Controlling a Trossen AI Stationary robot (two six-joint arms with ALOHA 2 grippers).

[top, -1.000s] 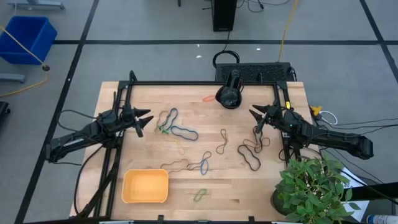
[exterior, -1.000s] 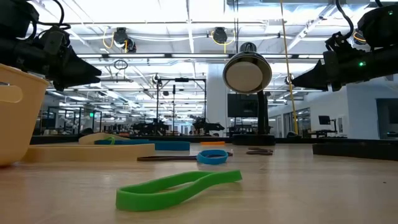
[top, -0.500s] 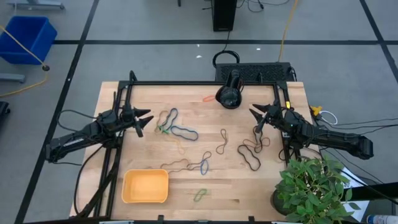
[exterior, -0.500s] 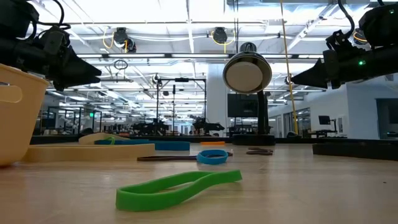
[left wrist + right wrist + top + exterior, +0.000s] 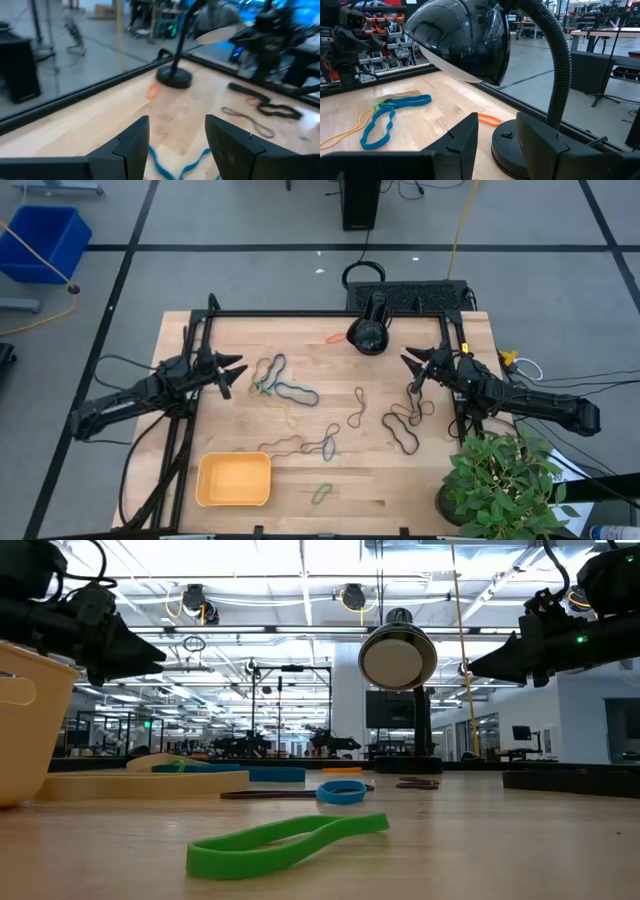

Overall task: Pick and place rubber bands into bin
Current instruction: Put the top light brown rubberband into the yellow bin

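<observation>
Several rubber bands lie flat on the wooden table: a blue, brown and green cluster at centre left, a brown and blue pair at the middle, black and brown ones at right, a green one near the front edge, also in the low view. The orange-yellow bin stands at the front left. My left gripper hovers open above the table's left side, empty. My right gripper hovers open above the right side, empty.
A black desk lamp stands at the table's far middle, its head over the wood. An orange band lies beside it. A potted plant stands at the front right corner. A blue tub sits on the floor far left.
</observation>
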